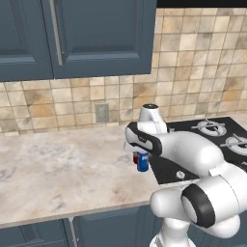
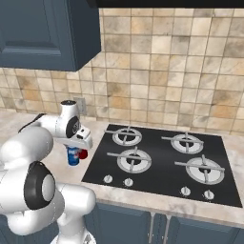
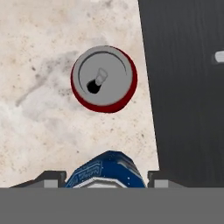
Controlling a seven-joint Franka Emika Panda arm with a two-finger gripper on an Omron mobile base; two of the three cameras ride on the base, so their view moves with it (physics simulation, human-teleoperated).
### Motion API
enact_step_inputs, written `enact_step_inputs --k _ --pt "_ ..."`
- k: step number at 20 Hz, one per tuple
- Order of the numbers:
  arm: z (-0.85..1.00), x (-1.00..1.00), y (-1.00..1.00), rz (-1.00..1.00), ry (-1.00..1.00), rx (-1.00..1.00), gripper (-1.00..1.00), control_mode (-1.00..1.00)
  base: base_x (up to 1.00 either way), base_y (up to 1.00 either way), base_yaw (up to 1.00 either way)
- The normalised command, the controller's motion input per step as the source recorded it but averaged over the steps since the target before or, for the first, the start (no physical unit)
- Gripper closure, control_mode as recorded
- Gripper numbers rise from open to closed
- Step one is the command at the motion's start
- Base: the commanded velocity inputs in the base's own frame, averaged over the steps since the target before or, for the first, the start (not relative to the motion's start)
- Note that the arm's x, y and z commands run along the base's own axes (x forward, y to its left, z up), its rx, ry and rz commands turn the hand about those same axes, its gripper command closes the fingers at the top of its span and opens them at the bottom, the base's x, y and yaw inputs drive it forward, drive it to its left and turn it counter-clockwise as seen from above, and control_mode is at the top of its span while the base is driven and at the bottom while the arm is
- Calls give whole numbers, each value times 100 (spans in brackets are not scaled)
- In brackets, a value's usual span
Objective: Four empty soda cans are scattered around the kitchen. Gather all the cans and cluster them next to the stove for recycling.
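Gripper (image 3: 107, 178) clamped on the blue can (image 3: 106, 169), held beside the stove (image 2: 162, 164).

In the hand view the two finger tips sit on either side of the blue can, touching its sides, so it is grasped. From the base views the blue can (image 1: 143, 161) hangs under the hand just off the stove's left edge, over the marbled bench (image 1: 62, 169); whether its base touches the bench cannot be told. A red can (image 3: 104, 79) stands upright on the bench just beside the blue one and close to the edge of the black cooktop, its silvery top and tab facing the hand camera. Tiled wall and blue cabinets (image 1: 72, 34) lie behind.
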Motion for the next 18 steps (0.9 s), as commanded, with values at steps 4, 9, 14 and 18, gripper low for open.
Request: enact_step_inputs --k 4,9,14,18 --pt "-21 -24 0 0 0 0 100 -100 0 0 0" --pt "-20 -30 0 0 0 0 100 -100 0 0 0" --pt "-29 -10 0 0 -3 -4 100 -100 0 0 0" --pt "-6 9 -4 0 -3 -8 100 -100 0 0 0"
